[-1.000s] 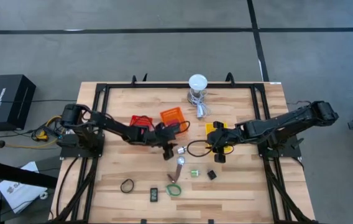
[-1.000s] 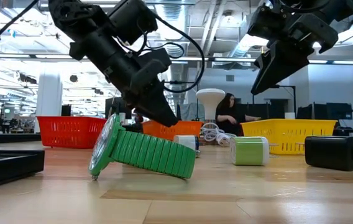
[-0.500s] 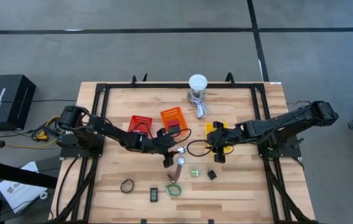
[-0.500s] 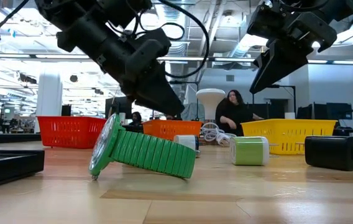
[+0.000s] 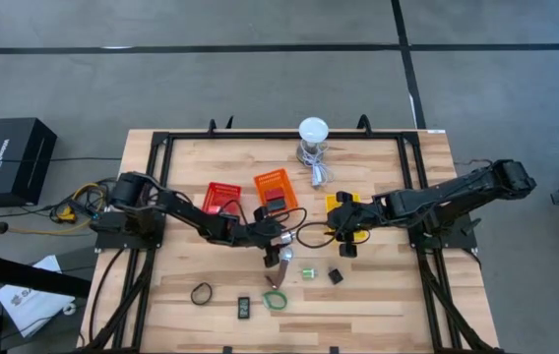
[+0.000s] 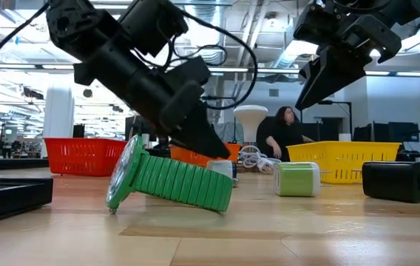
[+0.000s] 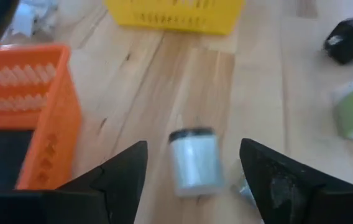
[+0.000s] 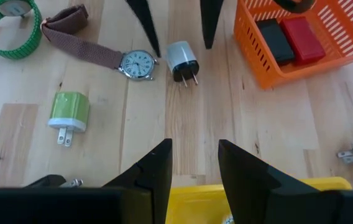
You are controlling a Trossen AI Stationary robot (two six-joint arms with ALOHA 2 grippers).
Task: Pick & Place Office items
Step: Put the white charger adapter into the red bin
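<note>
The left tool (image 7: pixel 192 177) hangs over the middle of the table (image 5: pixel 191 162), with its two fingers wide apart. Right between them lies a small white plug (image 7: pixel 194 160), flat on the wood. It sits just in front of the orange basket (image 5: pixel 273 184), with a brown watch (image 8: pixel 105 55) close beside it.

I think the step is to grab this plug. To do it well, the tool should come straight down so one finger lands on each side of the white body. It should squeeze the body, not the thin metal pins, which could slip. It should also keep clear of the watch and the basket wall. Then lift straight up before moving away.

The right tool (image 8: pixel 192 163) waits above the yellow basket (image 8: pixel 245 202). Its fingers are apart too and hold nothing.

A green plug (image 8: pixel 69 111) and a green band (image 8: pixel 12 20) lie nearer the front.
</note>
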